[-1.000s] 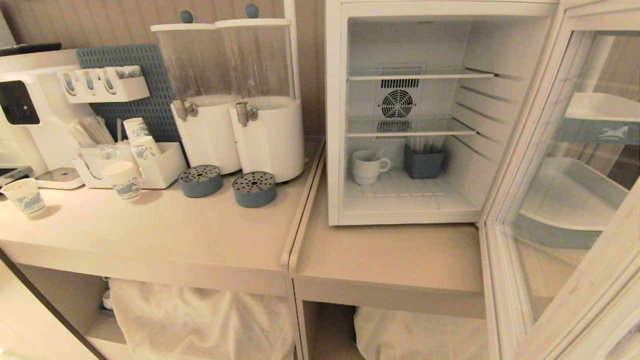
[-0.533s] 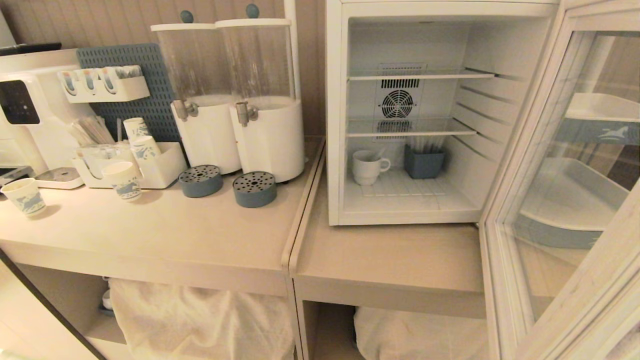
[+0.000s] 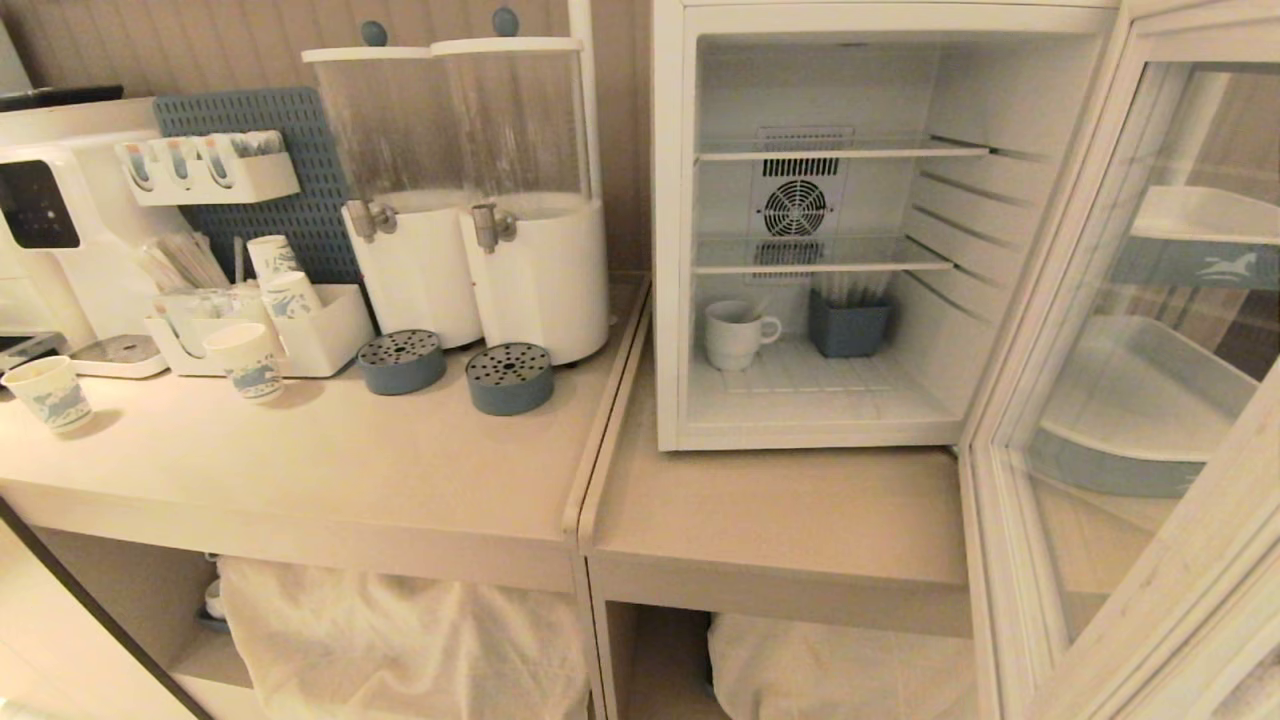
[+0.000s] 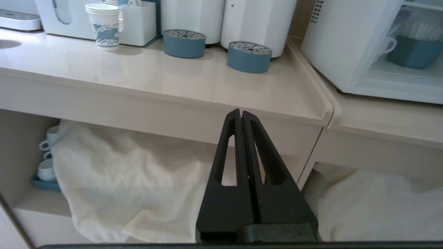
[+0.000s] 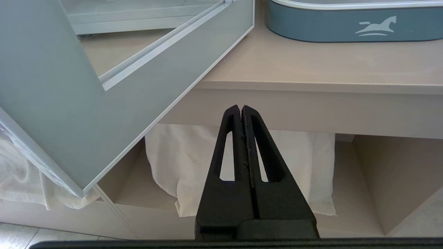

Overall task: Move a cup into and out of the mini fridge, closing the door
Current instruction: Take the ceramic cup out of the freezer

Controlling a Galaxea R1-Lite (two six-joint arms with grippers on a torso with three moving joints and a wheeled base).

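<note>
Cup stood inside the open fridge; both grippers were closed and empty below counter level.

The small squat white ceramic cup with a loop handle (image 3: 738, 334) was located on the floor of the white boxy mini fridge (image 3: 668, 250), left of a blue-grey rectangular holder (image 3: 848, 325) and apart from it, handle turned toward the holder. The glass-windowed pale door (image 3: 1130, 400) was swung fully open at the right. The left gripper (image 4: 241, 114) was held with its jaws pressed together on nothing, before the counter edge; the right gripper (image 5: 241, 110) was likewise closed and empty, beside the door's lower corner. For the step judged in hand, the door would best be pushed on its outer frame, clear of the glass, until seated. Compared with the earlier head views, no difference in cup, door or counter items was detected.
</note>
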